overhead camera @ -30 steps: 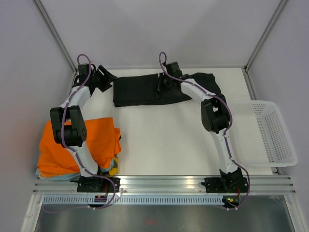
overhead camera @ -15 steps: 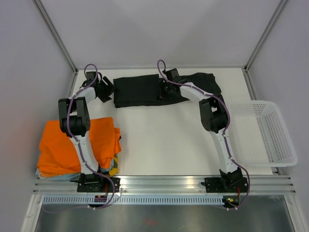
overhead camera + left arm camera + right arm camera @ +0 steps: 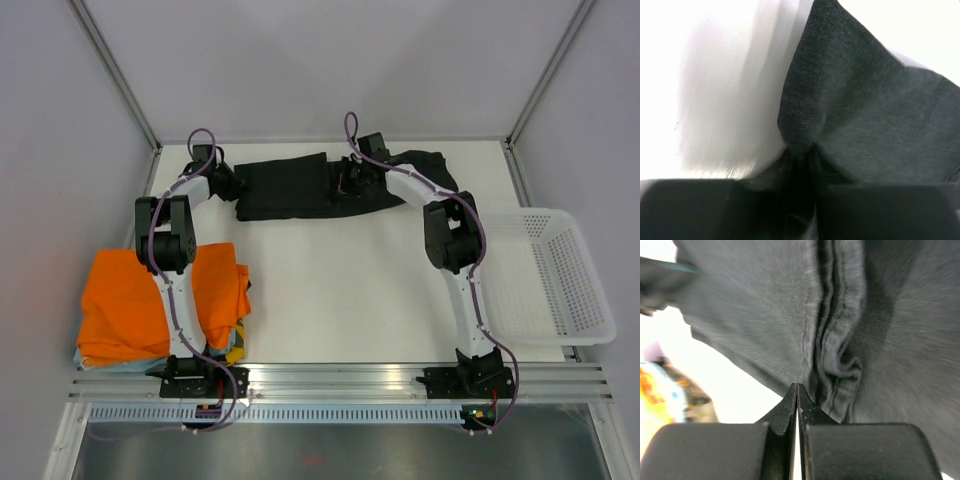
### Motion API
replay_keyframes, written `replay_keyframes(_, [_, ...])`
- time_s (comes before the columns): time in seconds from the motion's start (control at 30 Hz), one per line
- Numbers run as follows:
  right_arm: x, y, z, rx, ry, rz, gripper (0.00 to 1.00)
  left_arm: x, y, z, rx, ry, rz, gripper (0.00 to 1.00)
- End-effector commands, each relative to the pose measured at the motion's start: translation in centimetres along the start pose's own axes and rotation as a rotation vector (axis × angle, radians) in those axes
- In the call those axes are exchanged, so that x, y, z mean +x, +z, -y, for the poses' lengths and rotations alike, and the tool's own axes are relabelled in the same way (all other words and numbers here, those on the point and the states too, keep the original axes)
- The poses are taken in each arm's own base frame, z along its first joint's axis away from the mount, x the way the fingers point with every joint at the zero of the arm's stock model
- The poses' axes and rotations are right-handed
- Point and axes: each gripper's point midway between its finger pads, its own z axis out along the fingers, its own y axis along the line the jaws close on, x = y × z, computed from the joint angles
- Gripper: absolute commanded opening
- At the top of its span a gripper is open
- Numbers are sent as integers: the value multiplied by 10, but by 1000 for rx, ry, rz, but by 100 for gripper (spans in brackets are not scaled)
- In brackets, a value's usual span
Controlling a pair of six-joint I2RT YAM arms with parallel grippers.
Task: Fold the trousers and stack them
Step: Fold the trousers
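Two arms reach to the top of the top view, one at each part of the trousers (image 3: 295, 186), which lie black and stretched left to right along the far edge of the table (image 3: 340, 290), upper centre of frame. Left gripper (image 3: 228, 186) is at their left end; its wrist view shows the cloth bunched up into a peak and pinched between the fingers (image 3: 695, 210), so it is gripping the trousers. Right gripper (image 3: 350, 182) sits on the trousers right of centre; in its wrist view the fingers (image 3: 782, 412) are closed tip to tip right against a bunched seam fold. No cloth is caught there. Orange garment (image 3: 130, 300) on a stack at lower left. White basket (image 3: 555, 285) at right edge, off the trousers.
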Motion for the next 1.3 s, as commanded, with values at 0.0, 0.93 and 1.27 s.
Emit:
replay_keyframes(0.0, [-75, -90, -72, -200, -31, 194, 5, 1, 2, -1, -12, 21, -8, 4])
replay_keyframes(0.93, [-47, -116, 57, 233, -2, 283, 14, -210, -211, 100, -119, 555, 554, 2])
replay_keyframes(1.27, [-59, -95, 40, 134, 42, 287, 12, -117, -148, 163, -348, 768, 492, 2])
